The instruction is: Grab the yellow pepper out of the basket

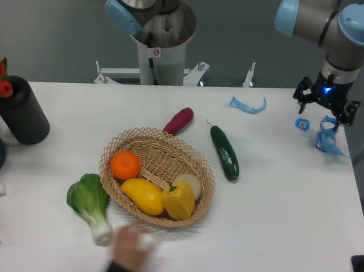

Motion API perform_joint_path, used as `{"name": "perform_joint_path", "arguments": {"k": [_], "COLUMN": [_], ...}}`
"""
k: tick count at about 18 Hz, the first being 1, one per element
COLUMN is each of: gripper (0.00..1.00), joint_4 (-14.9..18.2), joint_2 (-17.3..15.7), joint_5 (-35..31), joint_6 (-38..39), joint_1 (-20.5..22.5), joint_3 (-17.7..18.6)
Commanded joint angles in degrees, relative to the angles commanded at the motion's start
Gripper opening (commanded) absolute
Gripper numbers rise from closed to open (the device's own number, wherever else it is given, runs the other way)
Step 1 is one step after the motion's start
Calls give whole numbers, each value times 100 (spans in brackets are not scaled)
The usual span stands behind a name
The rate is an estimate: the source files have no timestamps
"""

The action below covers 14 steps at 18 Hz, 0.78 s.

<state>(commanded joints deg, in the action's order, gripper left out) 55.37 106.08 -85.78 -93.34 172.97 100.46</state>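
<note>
The yellow pepper (178, 200) lies in the front right of the wicker basket (200, 164), its greenish stem pointing left. It touches a smooth yellow oval fruit (142, 195) and a pale round item (191, 183). An orange (125, 165) sits at the basket's left. My gripper (326, 125) hangs far off at the table's back right, well away from the basket. Its black wrist part with a blue light shows, with bluish pieces below it. Its jaws stand open.
A green cucumber (225, 152) and a purple eggplant (179, 120) lie behind and right of the basket. A bok choy (91, 206) lies at its left. A blurred human hand (129, 248) reaches in at the front. A black vase with red tulips (20, 110) stands far left.
</note>
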Motion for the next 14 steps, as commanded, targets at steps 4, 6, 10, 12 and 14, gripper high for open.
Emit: {"name": "perform_joint_path", "arguments": {"k": [4, 6, 10, 12, 14], "gripper": [100, 100, 100, 100, 100], "joint_4": [-18, -18, -9, -26, -35], "joint_2": [0, -9, -18, -26, -79], "joint_5": [18, 35, 53, 53, 44], "joint_6": [-9, 0, 17, 62, 53], "joint_1": [9, 9, -35, -96, -166], "joint_3": [9, 17, 44, 131, 210]}}
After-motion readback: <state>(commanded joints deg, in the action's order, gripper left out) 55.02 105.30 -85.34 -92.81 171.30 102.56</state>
